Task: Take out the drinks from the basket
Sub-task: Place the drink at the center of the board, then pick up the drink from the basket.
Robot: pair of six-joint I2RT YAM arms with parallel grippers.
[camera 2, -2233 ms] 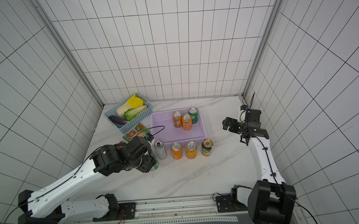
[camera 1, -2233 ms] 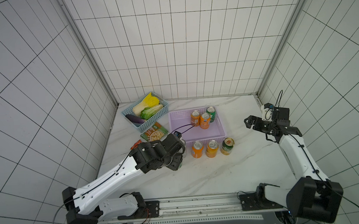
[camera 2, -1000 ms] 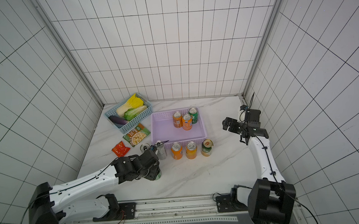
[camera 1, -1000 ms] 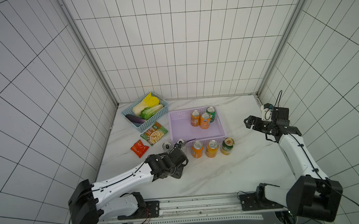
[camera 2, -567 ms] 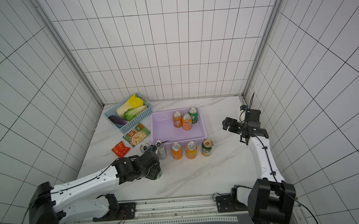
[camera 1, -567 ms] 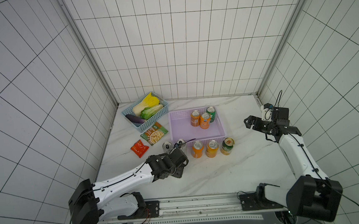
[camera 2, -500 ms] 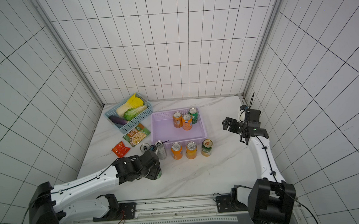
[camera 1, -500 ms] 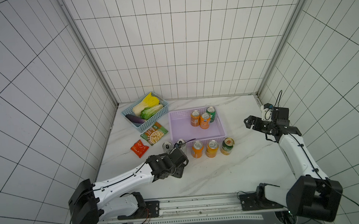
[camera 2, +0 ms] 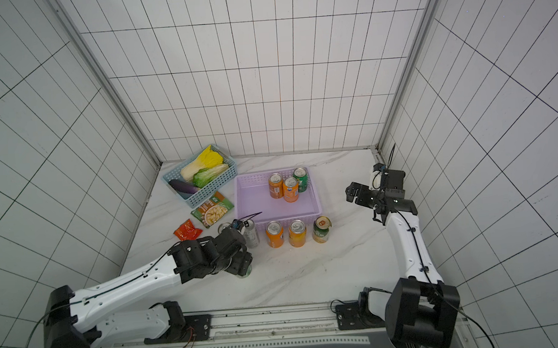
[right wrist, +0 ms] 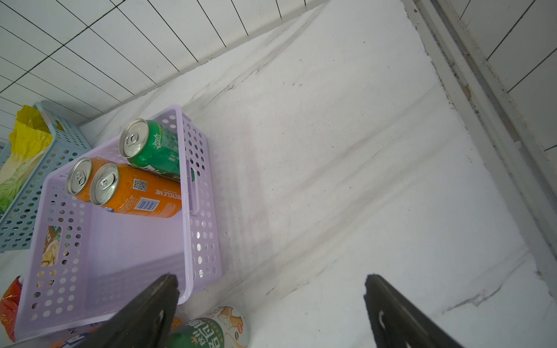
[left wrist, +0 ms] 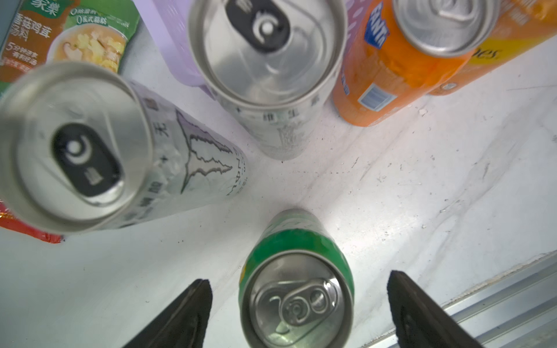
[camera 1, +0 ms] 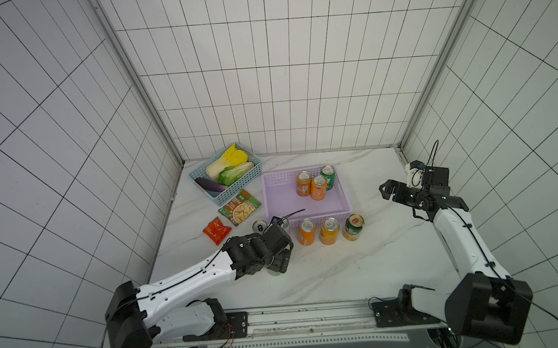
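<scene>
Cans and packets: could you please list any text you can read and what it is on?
"RECYCLE ME": nearer orange can in the basket.
"Sprite": green can in the basket.
"FANT", cut off: outside orange can.
"家樂": soup packet.
Print on the silver cans and green-and-gold can: too blurred to read.

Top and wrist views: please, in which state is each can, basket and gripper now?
Lilac basket: holds two orange cans and a Sprite can, all upright.
Green can: upright on the table, between the left fingers.
Left gripper: open, not touching the green can.
Right gripper: open, empty.
Silver cans: upright on the table.
Fanta can, orange-yellow can, green-and-gold can: upright in a row outside the lilac basket.
Blue basket: holds vegetables.
</scene>
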